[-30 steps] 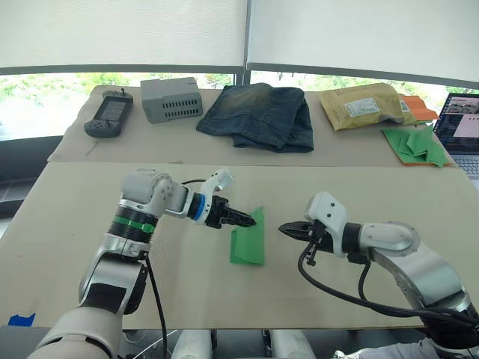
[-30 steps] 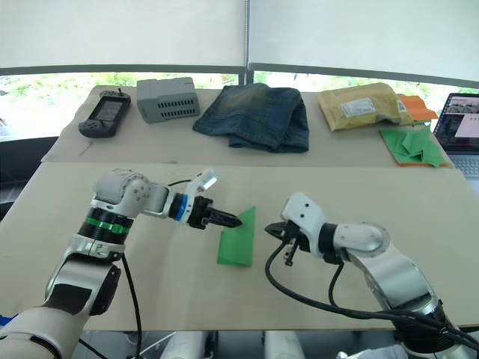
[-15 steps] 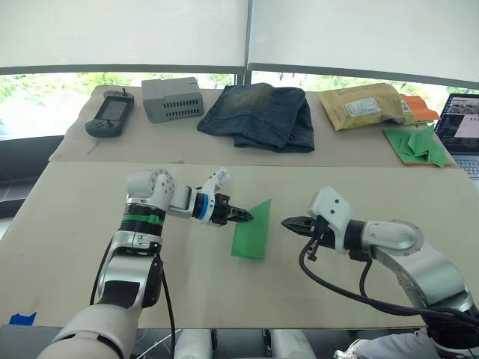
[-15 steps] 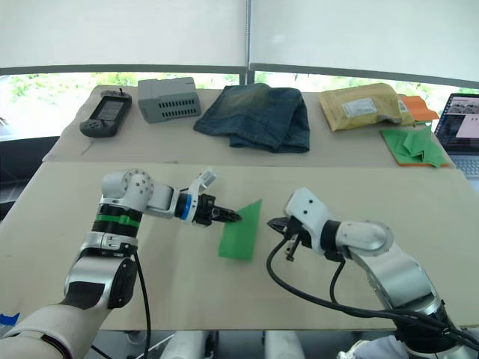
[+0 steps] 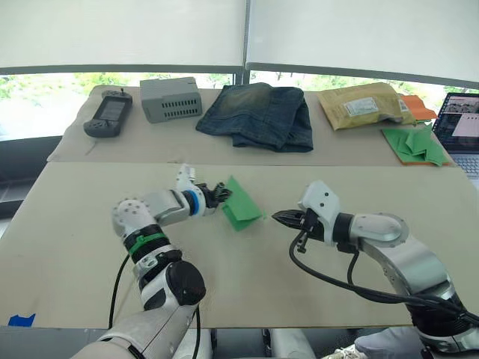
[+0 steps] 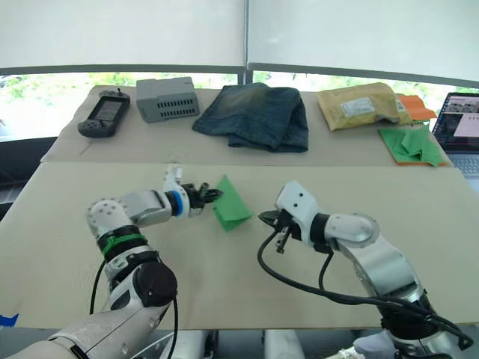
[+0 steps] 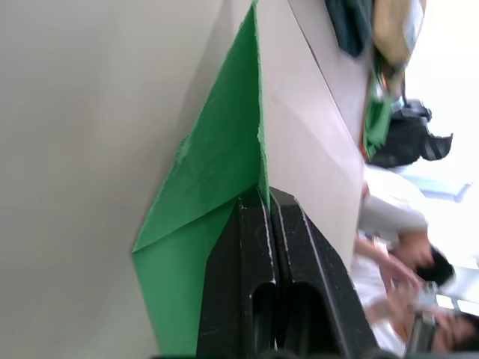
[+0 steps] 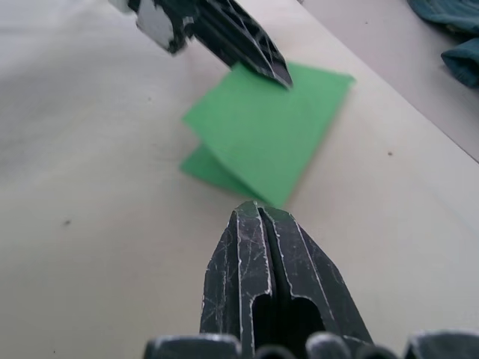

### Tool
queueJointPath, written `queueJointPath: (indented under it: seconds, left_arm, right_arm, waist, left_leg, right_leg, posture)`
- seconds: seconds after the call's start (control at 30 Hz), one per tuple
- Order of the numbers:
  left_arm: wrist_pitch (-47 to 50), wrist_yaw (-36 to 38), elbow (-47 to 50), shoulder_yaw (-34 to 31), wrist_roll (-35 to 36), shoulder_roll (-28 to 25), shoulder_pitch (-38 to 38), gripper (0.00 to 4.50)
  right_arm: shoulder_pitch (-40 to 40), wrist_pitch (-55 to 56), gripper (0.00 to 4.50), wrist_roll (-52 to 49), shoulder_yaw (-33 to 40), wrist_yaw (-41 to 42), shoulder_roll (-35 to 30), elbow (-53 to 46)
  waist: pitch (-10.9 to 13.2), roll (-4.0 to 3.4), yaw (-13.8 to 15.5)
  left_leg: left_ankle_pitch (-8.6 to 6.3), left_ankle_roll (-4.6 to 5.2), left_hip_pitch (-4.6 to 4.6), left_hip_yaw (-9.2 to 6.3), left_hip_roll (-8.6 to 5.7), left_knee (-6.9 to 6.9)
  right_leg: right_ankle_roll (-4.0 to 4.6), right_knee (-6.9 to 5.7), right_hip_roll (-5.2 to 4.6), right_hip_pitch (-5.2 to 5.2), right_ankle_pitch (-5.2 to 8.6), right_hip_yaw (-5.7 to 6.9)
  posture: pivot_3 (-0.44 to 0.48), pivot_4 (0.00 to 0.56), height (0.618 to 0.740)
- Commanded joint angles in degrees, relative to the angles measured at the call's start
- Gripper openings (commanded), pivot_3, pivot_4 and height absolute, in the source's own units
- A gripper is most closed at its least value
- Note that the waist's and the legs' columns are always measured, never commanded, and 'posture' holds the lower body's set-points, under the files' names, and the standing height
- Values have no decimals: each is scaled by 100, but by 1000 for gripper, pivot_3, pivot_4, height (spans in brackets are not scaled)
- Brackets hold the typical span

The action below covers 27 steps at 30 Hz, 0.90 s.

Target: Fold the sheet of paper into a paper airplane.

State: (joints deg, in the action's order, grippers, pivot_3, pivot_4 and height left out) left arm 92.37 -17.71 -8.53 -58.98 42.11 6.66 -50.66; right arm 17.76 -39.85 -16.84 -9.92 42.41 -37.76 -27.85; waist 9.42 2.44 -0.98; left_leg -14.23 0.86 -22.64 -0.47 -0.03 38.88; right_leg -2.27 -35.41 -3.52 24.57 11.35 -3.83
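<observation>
The sheet of paper (image 5: 239, 210) is bright green and folded over, with one flap tilted up off the near table (image 5: 90, 224). My left gripper (image 5: 221, 195) is shut on the paper's upper left edge. In the left wrist view the black fingertips (image 7: 258, 206) pinch that thin edge of the sheet (image 7: 217, 164). My right gripper (image 5: 278, 218) is shut and holds nothing. It hovers just right of the sheet, a short gap away, pointing at it. The right wrist view has its tips (image 8: 257, 211) close to the paper's near corner (image 8: 269, 127), with the left gripper (image 8: 278, 73) on the far side.
The far table carries a black handheld device (image 5: 109, 115), a grey box (image 5: 171, 98), folded jeans (image 5: 260, 114), a padded envelope (image 5: 361, 105), a heap of green paper pieces (image 5: 416, 144) and a laptop (image 5: 459, 129). A person (image 7: 397, 224) sits beyond the table's right end.
My left gripper closed on the paper's edge and swung it up and toward the far side, while the left elbow moved inward. The right gripper stayed shut and edged slightly left.
</observation>
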Motion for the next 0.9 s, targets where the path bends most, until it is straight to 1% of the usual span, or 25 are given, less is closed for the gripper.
queueJointPath:
  seconds: [0.03,0.07,0.1,0.13,0.2,0.23,0.3,0.4,0.43,0.5,0.57,0.67,0.73,0.77,0.83,0.9]
  left_arm:
    - [13,-782,334,-144,630,967,-17,18]
    - [13,-960,355,-43,864,937,77,18]
    - [13,-1108,361,60,1088,885,160,548]
    - [13,-1243,337,141,1312,815,221,779]
    - [13,-1508,178,229,1776,578,281,1548]
    - [13,-1600,56,329,2075,417,324,1816]
    - [13,-1769,-185,546,2687,115,410,2497]
    - [13,-1735,-503,1437,3782,-742,735,3507]
    - [13,-1696,-561,1757,4050,-1092,845,3869]
    - [13,-1382,-608,2268,4446,-1914,947,4474]
    - [13,-1112,-716,2624,4756,-2544,989,4474]
    - [13,-320,-663,3228,5055,-3769,1149,4500]
    - [13,199,-565,3418,5105,-4324,1195,4500]
    - [13,496,-405,3510,5063,-4550,1243,4500]
    - [13,1146,5,3637,4857,-4912,1385,4500]
    - [-381,1632,581,3841,4142,-5231,1695,4500]
  right_arm:
    - [166,114,0,37,-9,-16,56,-36]
    - [190,136,0,60,-17,-17,61,-11]
    - [208,158,0,78,-23,-13,57,6]
    - [222,175,0,90,-27,-4,52,18]
    - [235,194,0,101,-35,11,49,23]
    - [238,200,0,106,-43,17,53,19]
    - [237,212,0,118,-64,22,66,13]
    - [265,216,0,130,-131,-21,167,20]
    - [277,173,0,108,-134,-73,251,33]
    - [338,79,0,155,-168,-316,526,159]
    - [377,9,0,192,-174,-507,771,273]
    - [451,-76,849,113,-241,-725,1266,429]
    - [536,-17,1605,218,-412,-822,1514,545]
    - [588,25,1885,277,-494,-866,1632,621]
    - [695,102,2592,356,-640,-905,1824,775]
    - [794,104,3270,374,-772,-912,2002,907]
  waist:
    - [1,1,24]
    - [1,2,45]
    - [1,2,57]
    - [1,3,66]
    - [1,3,71]
    - [1,3,67]
    - [1,3,60]
    - [1,3,23]
    - [2,4,-7]
    - [4,7,-76]
    - [4,7,-116]
    - [3,6,-132]
    - [3,5,-142]
    - [3,5,-145]
    - [4,4,-139]
    - [4,4,-121]
  left_leg:
    - [2,-4,0,0,-2,0]
    - [5,-8,-1,-1,-3,2]
    - [7,-12,-1,-2,-6,3]
    - [8,-13,-3,-2,-8,6]
    - [8,-14,-2,-2,-8,8]
    - [9,-14,-2,-2,-8,8]
    - [9,-14,-1,-1,-7,7]
    - [9,-15,2,-3,-5,6]
    - [10,-16,2,-2,-4,5]
    - [14,-22,2,-2,-3,4]
    - [25,-40,-2,-2,-2,-1]
    - [32,-47,-1,-3,-5,-4]
    - [32,-47,-2,-3,-4,-6]
    - [31,-47,-2,-3,-4,-7]
    - [31,-47,-6,-2,-4,-9]
    - [32,-47,-12,-3,-4,-9]
  right_leg:
    - [0,-3,0,0,0,0]
    - [-1,-4,-1,0,-1,0]
    - [-5,-3,-4,-1,-3,0]
    - [-8,-3,-5,-2,-6,0]
    - [-11,7,-5,-8,-15,0]
    - [-10,10,-5,-9,-17,0]
    - [-10,10,-4,-9,-18,-1]
    - [-8,5,-2,-6,-19,-1]
    - [-6,0,-1,-3,-20,-2]
    - [0,-24,4,13,-23,-7]
    - [5,-52,10,39,-20,-11]
    - [17,-67,9,44,-13,-10]
    - [20,-68,10,48,-11,-10]
    - [24,-67,10,48,-8,-9]
    - [26,-66,10,52,-7,-7]
    - [29,-65,6,56,-5,-4]
  posture:
    - [0,150,728]
    - [0,150,728]
    - [0,150,728]
    - [0,150,728]
    - [0,150,728]
    - [0,150,728]
    - [0,150,728]
    - [0,150,728]
    - [0,150,728]
    - [0,150,728]
    - [0,150,728]
    - [0,150,728]
    - [0,150,728]
    - [0,150,728]
    - [0,150,728]
    - [0,150,728]
